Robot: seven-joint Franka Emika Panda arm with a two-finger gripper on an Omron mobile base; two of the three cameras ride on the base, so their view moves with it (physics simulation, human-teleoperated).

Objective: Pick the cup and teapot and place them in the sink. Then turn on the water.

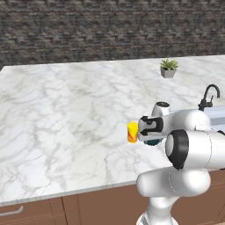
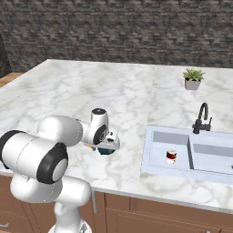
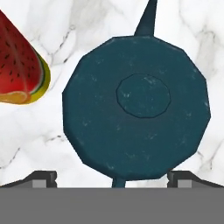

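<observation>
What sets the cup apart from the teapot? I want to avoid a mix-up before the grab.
The cup is yellow with an orange-red patch; the teapot is dark teal. In the hand view the teapot sits centred under the pincer, while the cup lies off at the edge. In the left base view the cup stands in plain sight; the arm covers most of the teapot. Both rest on the marble counter.

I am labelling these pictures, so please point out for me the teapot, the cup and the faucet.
teapot [image 3: 135,107]: hand view, on its round dark teal lid, seen from above.
cup [image 1: 132,132]: left base view, on its yellow side, next to the gripper.
faucet [image 2: 202,117]: right base view, on its black curved neck, behind the sink.
</observation>
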